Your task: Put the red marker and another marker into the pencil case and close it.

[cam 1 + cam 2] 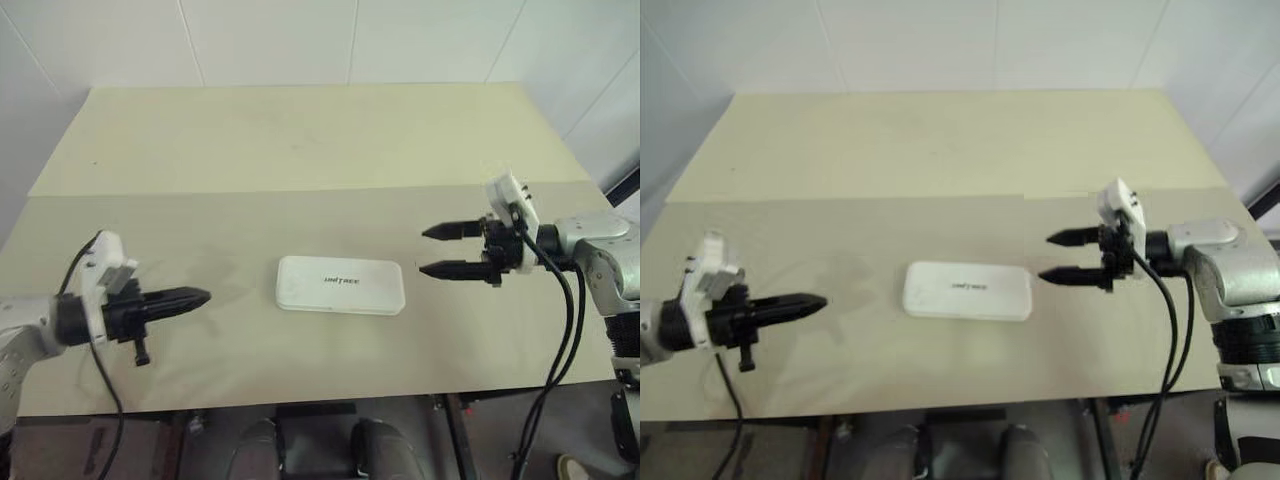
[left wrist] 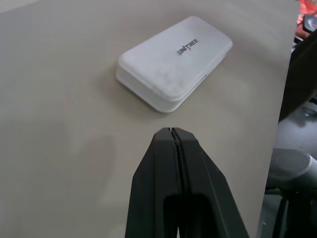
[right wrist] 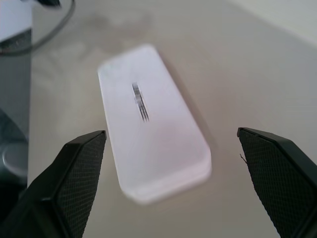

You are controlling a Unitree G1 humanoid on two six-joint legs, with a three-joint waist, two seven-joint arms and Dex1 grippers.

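The white pencil case (image 1: 340, 285) lies flat near the table's front edge with its lid down and dark lettering on top. It also shows as a closed white pencil case (image 2: 173, 62) and pencil case (image 3: 151, 121) in the wrist views. The red marker and the other marker are out of view. My left gripper (image 1: 203, 297) hovers to the case's left, apart from it, fingers pressed shut on nothing. My right gripper (image 1: 432, 250) hovers just right of the case, open wide, with its black fingertips (image 3: 81, 163) pointing at it and empty.
The pale wooden table (image 1: 300, 150) stretches bare behind the case to a white wall. Its front edge (image 1: 300, 400) runs close below the case. Black cables (image 1: 560, 330) hang from the right wrist off the table's right side.
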